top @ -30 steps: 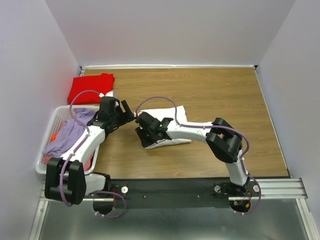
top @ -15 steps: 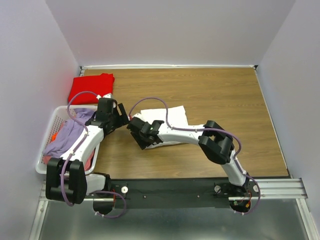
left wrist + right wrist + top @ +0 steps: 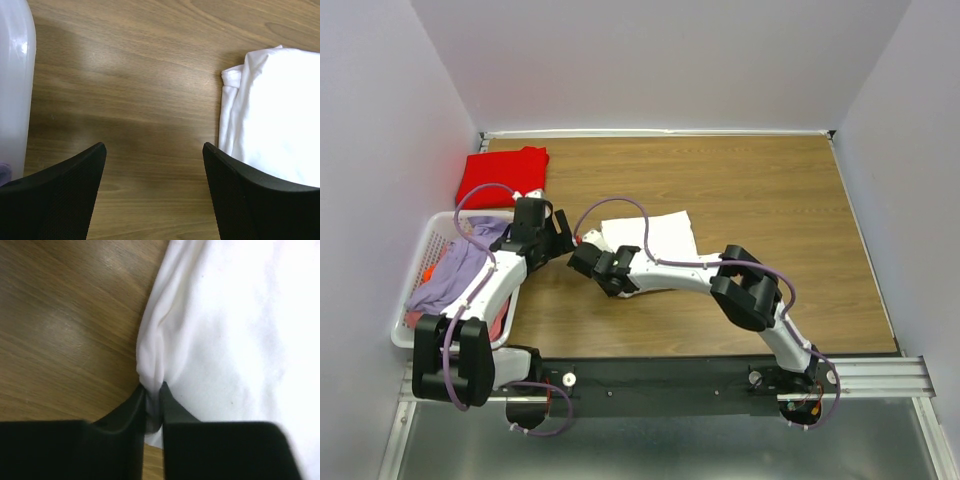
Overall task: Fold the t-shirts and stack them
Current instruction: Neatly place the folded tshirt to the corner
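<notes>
Two t-shirts lie on the wooden table (image 3: 770, 200). The red t-shirt (image 3: 502, 175) is in the far left corner as a flat, compact bundle, just beyond the white laundry basket (image 3: 425, 250). The white t-shirt (image 3: 660, 235) lies folded near the middle of the table, a little to the left, well apart from the red one. The basket stands at the left edge and holds a lavender cloth (image 3: 455, 275) that lies inside it, with some pink and orange fabric under it. The right gripper (image 3: 582, 257) reaches across to the left side of the white t-shirt. In the right wrist view its fingers (image 3: 130, 410) are pressed almost together and pinch a small gathered fold of the white t-shirt (image 3: 225, 315) at its edge, where the cloth meets the bare wood. The left gripper (image 3: 563, 232) is just beside the right one, on its far left side, between the basket and the white t-shirt. In the left wrist view its fingers (image 3: 65, 195) are spread wide over bare wood and hold nothing. The edge of the white t-shirt (image 3: 280, 110) lies beyond its right finger, and the pale plastic wall of the basket (image 3: 15, 75) shows at the left border. The small black print of the white t-shirt cannot be seen in any view.
</notes>
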Motion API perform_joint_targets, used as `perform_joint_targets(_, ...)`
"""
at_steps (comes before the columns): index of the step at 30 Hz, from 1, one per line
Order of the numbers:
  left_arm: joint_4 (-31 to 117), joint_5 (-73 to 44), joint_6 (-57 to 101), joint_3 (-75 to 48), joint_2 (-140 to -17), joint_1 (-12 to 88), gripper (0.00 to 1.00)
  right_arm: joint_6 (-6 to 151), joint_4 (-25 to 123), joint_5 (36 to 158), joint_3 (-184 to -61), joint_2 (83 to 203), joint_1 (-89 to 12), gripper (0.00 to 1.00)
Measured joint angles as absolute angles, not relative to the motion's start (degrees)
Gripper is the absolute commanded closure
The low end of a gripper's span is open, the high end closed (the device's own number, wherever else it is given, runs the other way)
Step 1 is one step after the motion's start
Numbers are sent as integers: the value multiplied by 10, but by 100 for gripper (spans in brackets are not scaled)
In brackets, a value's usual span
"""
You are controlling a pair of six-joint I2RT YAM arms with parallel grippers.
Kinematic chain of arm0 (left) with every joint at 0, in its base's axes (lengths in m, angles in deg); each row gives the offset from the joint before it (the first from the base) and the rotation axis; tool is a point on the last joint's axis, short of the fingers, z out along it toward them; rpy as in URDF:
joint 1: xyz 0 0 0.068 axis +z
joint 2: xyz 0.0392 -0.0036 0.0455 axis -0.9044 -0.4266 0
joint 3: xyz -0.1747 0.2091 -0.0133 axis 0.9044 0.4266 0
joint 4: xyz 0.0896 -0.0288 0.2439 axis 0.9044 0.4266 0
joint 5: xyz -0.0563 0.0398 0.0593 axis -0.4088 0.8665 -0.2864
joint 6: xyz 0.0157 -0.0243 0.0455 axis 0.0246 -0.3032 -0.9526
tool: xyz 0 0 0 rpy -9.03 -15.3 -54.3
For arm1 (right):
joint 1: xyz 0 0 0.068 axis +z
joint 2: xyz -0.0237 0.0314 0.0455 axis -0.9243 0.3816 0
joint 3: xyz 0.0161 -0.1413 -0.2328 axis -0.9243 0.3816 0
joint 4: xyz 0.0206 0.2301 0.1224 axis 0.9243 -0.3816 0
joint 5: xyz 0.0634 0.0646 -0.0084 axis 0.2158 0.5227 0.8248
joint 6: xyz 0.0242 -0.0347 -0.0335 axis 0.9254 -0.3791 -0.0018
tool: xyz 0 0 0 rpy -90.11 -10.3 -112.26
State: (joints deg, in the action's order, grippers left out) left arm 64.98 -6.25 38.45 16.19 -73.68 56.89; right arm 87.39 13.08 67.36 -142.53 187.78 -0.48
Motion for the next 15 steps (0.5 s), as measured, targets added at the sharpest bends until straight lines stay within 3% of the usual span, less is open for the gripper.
perform_joint_targets(2,649,-63,384,164,-737,569,14,871,127,660,-1425,1879,-3,100)
perform_joint_targets(15,623,-156,399,175,-762,563,13,874,109,688,-1375,1832,-7,100)
